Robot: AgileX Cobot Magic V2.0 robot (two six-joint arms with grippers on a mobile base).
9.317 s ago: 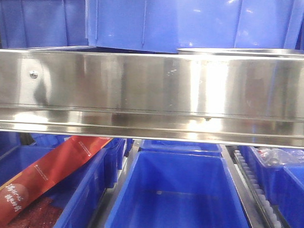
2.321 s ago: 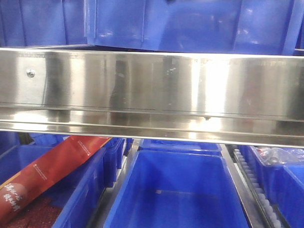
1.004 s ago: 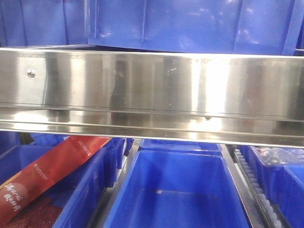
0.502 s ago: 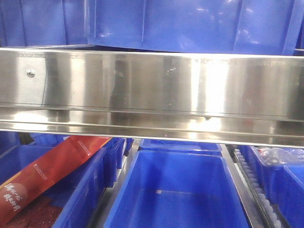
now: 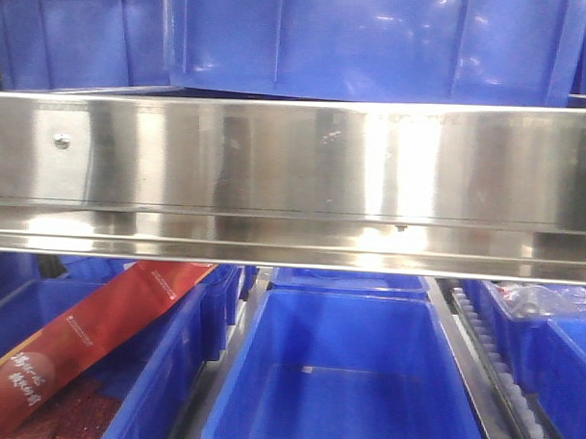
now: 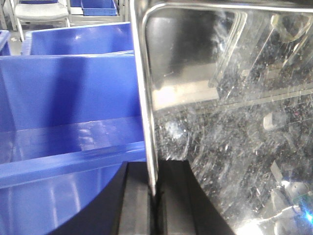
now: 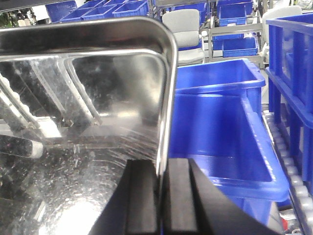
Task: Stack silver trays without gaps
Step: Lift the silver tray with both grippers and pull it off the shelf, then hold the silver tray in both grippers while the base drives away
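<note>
Two wrist cameras give me nearly the same picture, mirrored. In the left wrist view the left gripper (image 6: 155, 196) sits at the bottom centre of the frame. Its black fingers (image 6: 134, 205) are pinched down to a sliver onto the thin rim of a silver tray (image 6: 230, 122). The rim runs up from between the pads to the top of the frame, and the scratched, mirror-bright inside of the tray fills the whole right half. A blue bin (image 6: 68, 98) takes up the left half behind it.

In the right wrist view the right gripper (image 7: 160, 196) is also at the bottom centre, its fingers (image 7: 178, 205) clamped just as tightly on a silver tray (image 7: 88, 147) rim. Here the tray spreads across the left of the frame, with a rounded corner at the top. A blue tub (image 7: 220, 122) lies to the right, a roller track (image 7: 288, 147) is at the far right edge, and a grey chair (image 7: 178, 29) stands at the top.

I cannot tell whether both grips are on one tray or on two.

The front view shows a broad steel band (image 5: 295, 157) across the middle of the frame, with a screw head (image 5: 61, 141) at its left. Blue crates (image 5: 376, 44) stand above it. Below are an open blue container (image 5: 345, 375) and, at lower left, a red packet (image 5: 87, 333) leaning at a slant.
</note>
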